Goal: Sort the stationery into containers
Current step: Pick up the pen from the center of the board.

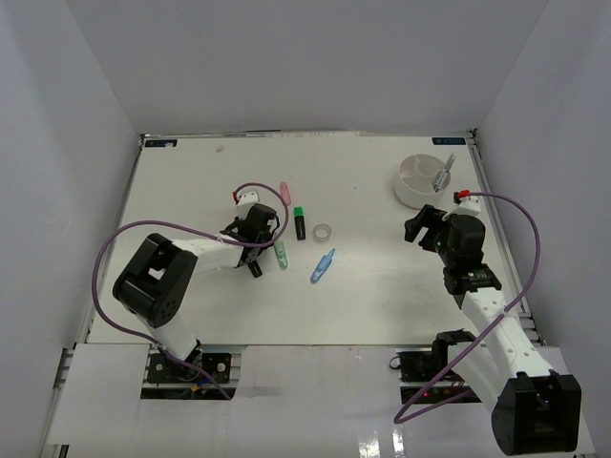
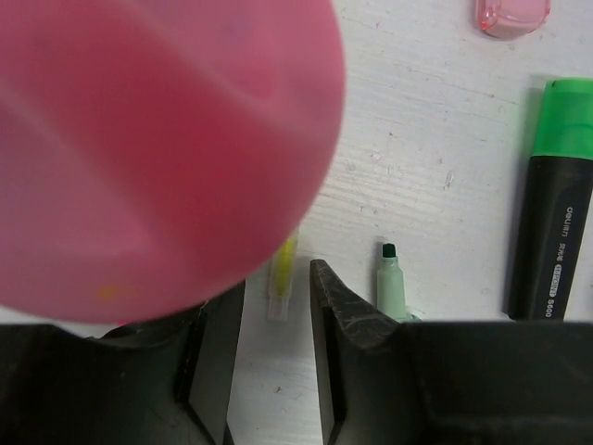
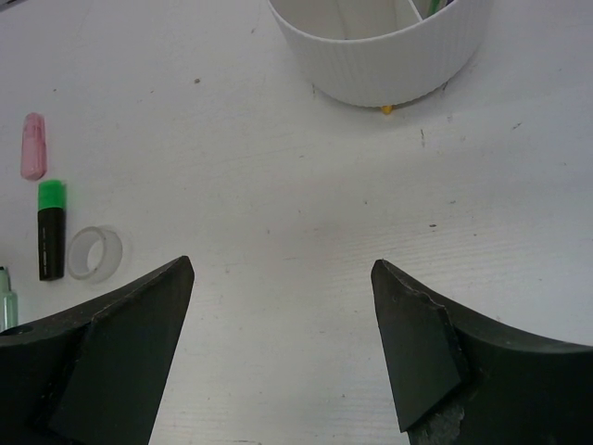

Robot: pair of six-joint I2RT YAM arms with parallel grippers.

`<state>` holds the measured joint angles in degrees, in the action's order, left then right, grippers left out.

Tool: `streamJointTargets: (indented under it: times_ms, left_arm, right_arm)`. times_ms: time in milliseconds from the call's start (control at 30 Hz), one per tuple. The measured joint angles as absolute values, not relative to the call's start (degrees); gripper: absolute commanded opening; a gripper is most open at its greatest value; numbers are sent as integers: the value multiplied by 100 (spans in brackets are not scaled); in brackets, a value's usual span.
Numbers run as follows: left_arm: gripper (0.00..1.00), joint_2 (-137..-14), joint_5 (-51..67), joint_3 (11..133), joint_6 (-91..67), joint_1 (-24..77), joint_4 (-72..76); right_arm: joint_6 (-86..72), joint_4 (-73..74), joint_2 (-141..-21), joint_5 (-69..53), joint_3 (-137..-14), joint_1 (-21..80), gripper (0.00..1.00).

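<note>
My left gripper (image 1: 256, 231) hangs low over the table with its jaws a narrow gap apart and the clear end of a thin yellow item between them (image 2: 276, 287). The rest of it (image 2: 283, 269) lies just past the tips. A big blurred pink thing (image 2: 157, 139) sits close to the lens over the left finger; I cannot tell what it is. A pale green pen (image 2: 394, 278), a green-capped black highlighter (image 2: 554, 204) and a pink item (image 2: 511, 14) lie to the right. The tape ring (image 1: 323, 232) and a blue pen (image 1: 323, 265) lie mid-table. My right gripper (image 3: 282, 263) is wide open and empty, short of the white tub (image 3: 380, 56).
The tub (image 1: 409, 187) stands at the back right and holds a pen (image 1: 442, 175). White walls close in the table on three sides. The right wrist view also shows the pink item (image 3: 33, 146), the highlighter (image 3: 51, 229) and the tape ring (image 3: 94, 254) at far left.
</note>
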<state>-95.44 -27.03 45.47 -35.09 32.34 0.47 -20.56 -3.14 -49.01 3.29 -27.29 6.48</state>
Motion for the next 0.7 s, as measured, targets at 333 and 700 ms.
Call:
streamJointTargets:
  times_ms: [333,700]
  left_arm:
    - [34,-9797,-2904,4740,-3448,3336,51]
    - [10,-9946,-3085,4936,-3277,3474,-25]
  right_arm:
    - [-2056,-314,-4836,355,-2729,679,84]
    - [-2053,-314,-4836,395,-2729,727,83]
